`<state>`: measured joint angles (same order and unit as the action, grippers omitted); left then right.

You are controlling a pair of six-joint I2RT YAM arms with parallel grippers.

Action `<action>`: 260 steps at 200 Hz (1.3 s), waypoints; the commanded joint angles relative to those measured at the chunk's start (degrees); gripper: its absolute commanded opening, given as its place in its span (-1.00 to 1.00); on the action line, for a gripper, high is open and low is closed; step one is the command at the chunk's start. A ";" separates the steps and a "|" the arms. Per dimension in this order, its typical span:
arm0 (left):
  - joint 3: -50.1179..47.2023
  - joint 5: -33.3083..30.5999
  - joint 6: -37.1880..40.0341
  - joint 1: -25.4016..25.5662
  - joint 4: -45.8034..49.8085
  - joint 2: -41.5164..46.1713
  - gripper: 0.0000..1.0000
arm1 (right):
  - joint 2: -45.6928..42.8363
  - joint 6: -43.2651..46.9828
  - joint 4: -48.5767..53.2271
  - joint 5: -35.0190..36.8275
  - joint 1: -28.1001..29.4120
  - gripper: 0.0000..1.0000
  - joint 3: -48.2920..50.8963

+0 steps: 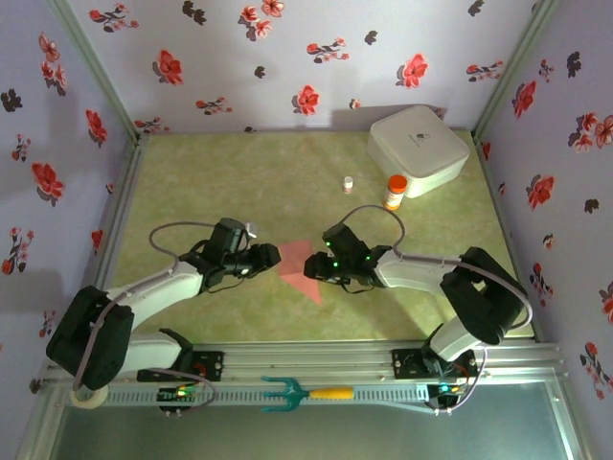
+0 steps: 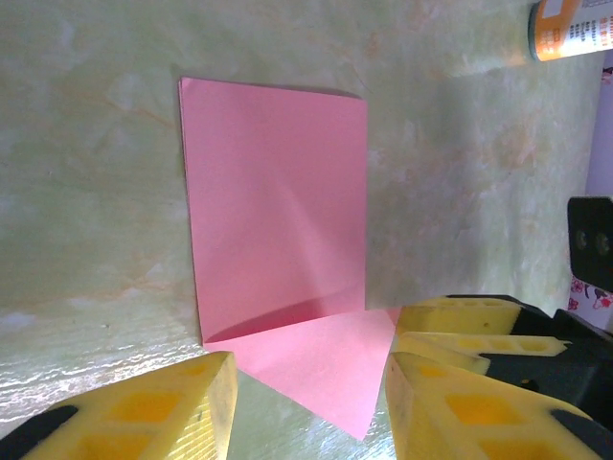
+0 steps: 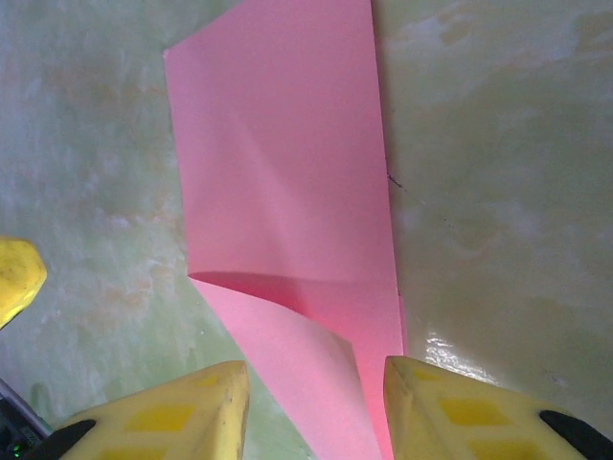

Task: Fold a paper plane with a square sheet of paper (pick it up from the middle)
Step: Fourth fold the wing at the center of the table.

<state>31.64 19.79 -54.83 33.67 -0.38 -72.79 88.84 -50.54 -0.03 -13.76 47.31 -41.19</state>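
The pink paper (image 2: 278,211) lies on the green bench (image 2: 86,192), partly folded, one corner curling up. It sits just in front of the left hand (image 2: 308,372) and the right hand (image 3: 314,372). Both hands are partly open.

Black-and-white arms (image 1: 153,287) carry grey cables (image 1: 177,227) and yellow fingers (image 2: 172,407).

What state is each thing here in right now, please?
Paper: lying flat, partly folded, one flap lifting.
Left end effector: open.
Right end effector: open.
Box: shut.
Orange bottle: upright, capped.
White vial: upright.
Fork: lying flat.
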 commanded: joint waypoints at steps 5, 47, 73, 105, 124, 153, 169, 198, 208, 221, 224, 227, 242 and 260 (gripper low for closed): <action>-0.37 1.38 -1.21 -0.70 -1.89 -1.23 -0.09 | 2.21 1.29 -2.88 -3.29 -0.80 -0.19 0.34; 0.17 1.74 -1.64 -0.99 -2.17 -1.58 -0.10 | 2.68 0.64 -5.99 -5.13 -0.89 -0.30 1.67; -0.41 1.82 -2.49 -1.06 -2.69 -1.67 -0.11 | 2.99 1.58 -6.04 -5.58 -1.10 -0.42 2.42; -2.06 1.74 -4.85 -1.11 -5.76 -1.21 -0.11 | 1.42 1.83 -7.09 -5.91 -1.29 -0.62 4.03; -1.63 2.25 -5.00 -1.15 -5.68 -2.04 -0.11 | 0.50 1.73 -8.38 -6.07 -1.75 -0.74 5.22; -1.01 2.66 -5.04 -1.15 -5.77 -3.02 -0.11 | -0.80 1.48 -9.57 -6.39 -2.05 -0.80 6.45; -0.45 2.94 -4.77 -1.11 -5.56 -3.66 -0.11 | -1.05 1.42 -10.33 -6.64 -2.40 -0.82 6.98; 0.34 3.64 -4.53 -1.15 -5.33 -4.55 -0.09 | -1.29 1.01 -11.62 -7.86 -2.77 -0.79 7.14; 0.52 3.79 -4.41 -1.14 -5.46 -4.97 -0.07 | -1.36 1.27 -12.62 -8.77 -2.84 -0.77 7.34; 0.88 4.27 -4.37 -1.19 -5.62 -5.57 -0.04 | -1.36 1.50 -12.93 -9.29 -3.10 -0.76 7.48; 0.96 4.43 -4.28 -1.23 -5.67 -5.75 -0.03 | -1.34 1.50 -13.01 -9.29 -3.23 -0.76 7.52; 1.09 4.53 -4.26 -1.26 -5.68 -5.84 -0.03 | -1.39 1.46 -13.10 -9.34 -3.39 -0.76 7.59; 1.69 5.20 -3.96 -1.50 -5.68 -6.63 -0.02 | -1.80 1.07 -14.53 -10.07 -3.62 -0.75 8.20; 2.40 5.84 -3.64 -1.84 -5.68 -7.67 0.00 | -2.36 1.31 -15.09 -10.32 -3.96 -0.72 8.69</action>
<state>31.99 23.73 -58.83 32.64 -5.45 -78.98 88.12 -49.50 -12.71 -22.59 44.07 -33.67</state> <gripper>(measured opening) 0.494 0.136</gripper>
